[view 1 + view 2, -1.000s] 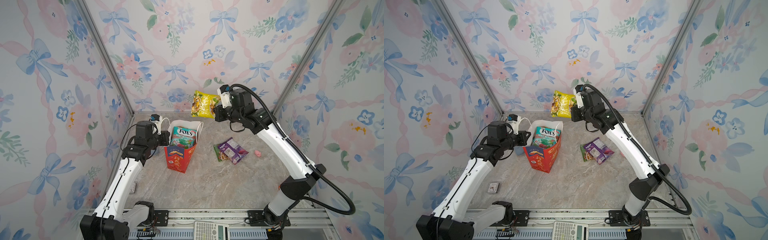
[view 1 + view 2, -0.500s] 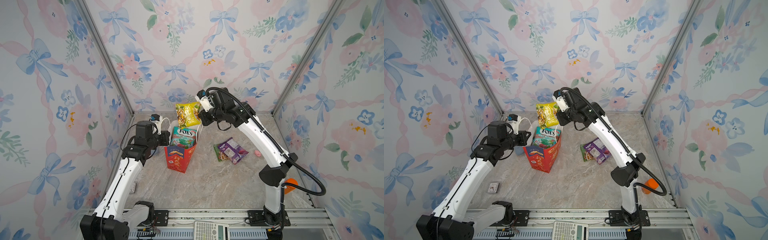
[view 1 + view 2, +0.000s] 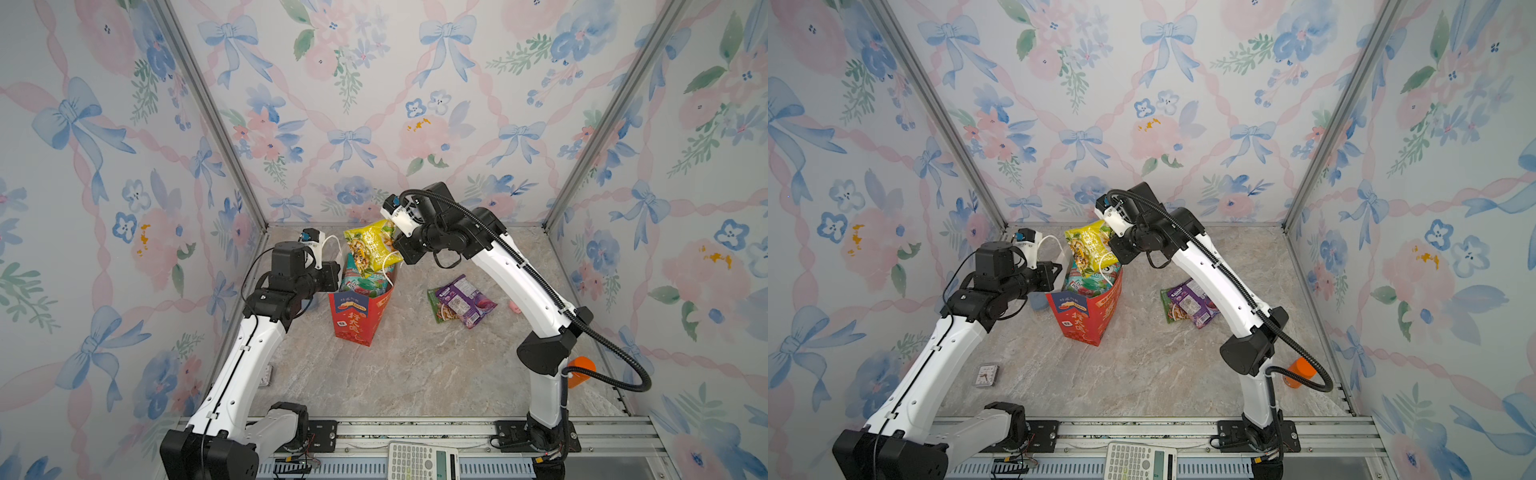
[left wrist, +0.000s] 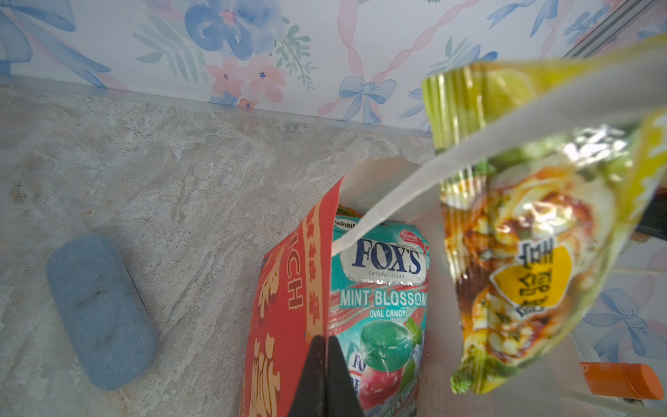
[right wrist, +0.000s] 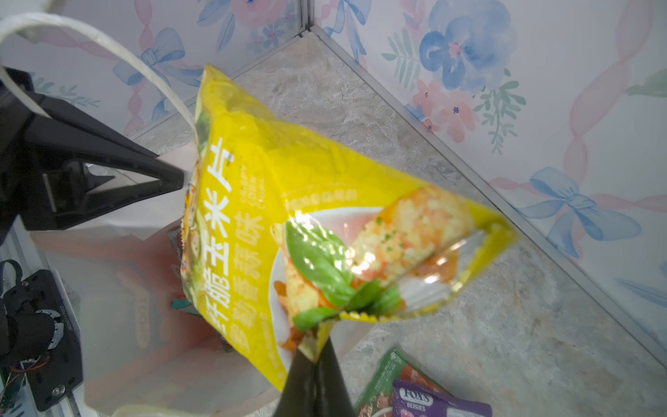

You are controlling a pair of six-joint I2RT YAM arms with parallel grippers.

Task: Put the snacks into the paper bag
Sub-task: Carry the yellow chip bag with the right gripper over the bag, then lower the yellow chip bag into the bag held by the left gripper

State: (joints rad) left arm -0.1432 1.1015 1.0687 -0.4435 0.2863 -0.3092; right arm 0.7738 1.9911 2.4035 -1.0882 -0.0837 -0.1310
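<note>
The red paper bag [image 3: 353, 320] [image 3: 1086, 318] stands upright left of the middle. My left gripper [image 4: 323, 339] [image 3: 1060, 270] is shut on its left wall at the rim [image 4: 288, 289]. A teal FOX'S snack packet [image 4: 382, 289] [image 3: 360, 286] stands inside. My right gripper [image 5: 317, 355] [image 3: 395, 250] is shut on a corner of a yellow snack packet [image 5: 249, 231] [image 3: 369, 247] [image 3: 1090, 246], which hangs tilted over the bag's mouth. A purple packet [image 3: 467, 300] [image 5: 433, 400] lies on a green packet [image 3: 436, 305] [image 5: 382, 377] on the table to the right.
A blue fabric case [image 4: 101, 310] [image 3: 1038, 301] lies left of the bag. An orange bottle [image 3: 579, 370] [image 3: 1302, 372] stands by the right arm's base. A white calculator [image 3: 419, 461] sits on the front rail. A small pink item [image 3: 515, 306] and a small card [image 3: 986, 374] lie on the table.
My right gripper has carried the yellow packet from high at the back, leftward and down, to just over the bag's mouth. The left arm has stayed on the bag.
</note>
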